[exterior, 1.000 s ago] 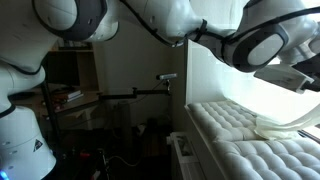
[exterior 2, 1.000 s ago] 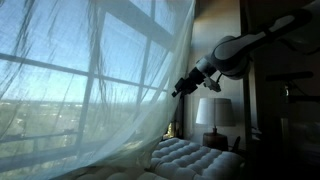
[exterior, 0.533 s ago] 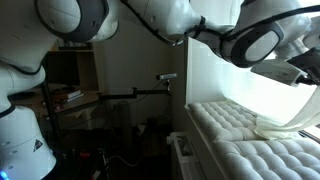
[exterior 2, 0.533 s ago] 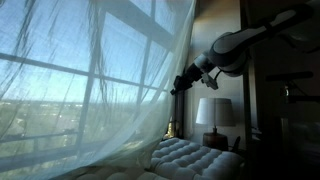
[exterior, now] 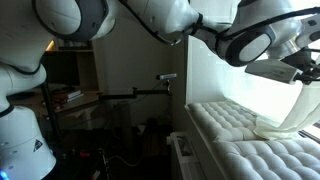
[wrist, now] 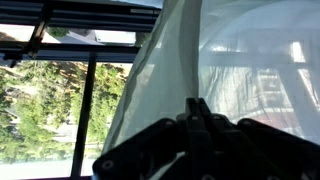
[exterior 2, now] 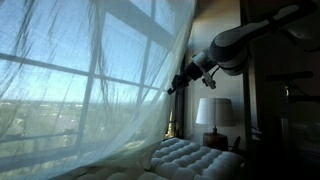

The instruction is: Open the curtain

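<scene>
Curtain (exterior 2: 90, 90): sheer white cloth, translucent, thin enough for daylight to pass through; hangs in soft folds, matt.
Claw (wrist: 200, 112): black, matt, hard surface; metal or plastic cannot be told.
Arm shell (exterior: 160, 18): white, smooth, glossy, with highlights on the curves; joint ring (exterior: 250, 45) dark grey, duller.
Cushion (exterior: 240, 125): white tufted, quilted cloth, matt.
Lamp shade (exterior 2: 213, 110): pale, matt, cloth-like.
Window frame (wrist: 87, 100): dark, smooth.
</scene>
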`<state>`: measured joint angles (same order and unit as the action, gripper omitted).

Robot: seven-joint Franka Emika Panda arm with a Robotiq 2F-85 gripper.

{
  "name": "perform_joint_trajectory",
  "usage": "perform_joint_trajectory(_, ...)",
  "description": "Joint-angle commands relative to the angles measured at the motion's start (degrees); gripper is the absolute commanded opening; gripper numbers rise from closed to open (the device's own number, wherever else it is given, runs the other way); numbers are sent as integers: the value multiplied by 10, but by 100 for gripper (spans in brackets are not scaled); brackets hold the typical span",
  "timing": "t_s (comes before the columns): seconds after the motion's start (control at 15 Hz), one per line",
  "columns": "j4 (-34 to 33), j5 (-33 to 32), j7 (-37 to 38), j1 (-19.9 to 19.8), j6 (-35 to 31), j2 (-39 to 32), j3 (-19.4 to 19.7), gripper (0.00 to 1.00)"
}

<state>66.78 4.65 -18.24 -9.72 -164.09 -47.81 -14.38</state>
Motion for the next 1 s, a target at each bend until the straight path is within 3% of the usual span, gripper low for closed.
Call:
perform_joint_trajectory(0.0,134,-5,-118,-53,-11,81,-67,3)
perform_joint_trajectory(0.33,257,9,-260,-142,-60,151,-161,4)
perform_joint_trajectory(0.53,337,25,-318,-222,-116,191,-238,3)
perform_joint_trajectory(0.93,499,26,-384,-445,-234,241,-457,3)
